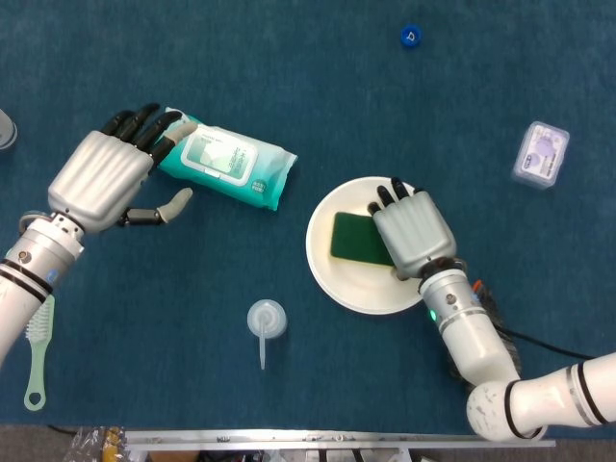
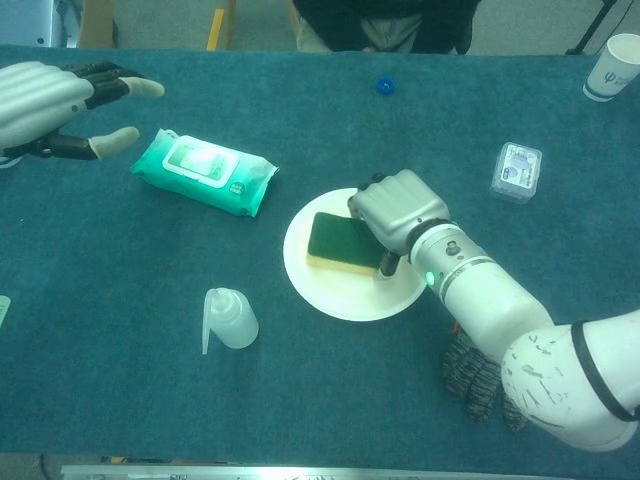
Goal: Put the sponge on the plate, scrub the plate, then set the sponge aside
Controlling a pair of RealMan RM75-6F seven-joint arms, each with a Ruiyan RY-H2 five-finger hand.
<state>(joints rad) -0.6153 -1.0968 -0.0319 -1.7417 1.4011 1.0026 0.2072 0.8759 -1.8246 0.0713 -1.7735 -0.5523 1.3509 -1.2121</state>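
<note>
A green sponge [image 1: 356, 238] with a yellow underside [image 2: 338, 244] lies on the white plate [image 1: 339, 284] [image 2: 330, 296] at the table's middle right. My right hand [image 1: 413, 232] [image 2: 396, 212] grips the sponge from its right side, thumb down at the near edge, pressing it onto the plate. My left hand [image 1: 106, 181] [image 2: 55, 96] hovers open at the far left, fingers spread, its fingertips next to a teal wipes pack [image 1: 226, 166] [image 2: 204, 170].
A small clear squeeze bottle [image 1: 266, 322] [image 2: 228, 320] lies left of the plate. A dark glove [image 2: 478, 375] lies under my right forearm. A clear box [image 1: 540, 154] [image 2: 516, 170], a blue cap [image 1: 411, 37], a paper cup [image 2: 610, 66] and a green brush [image 1: 37, 356] sit further off.
</note>
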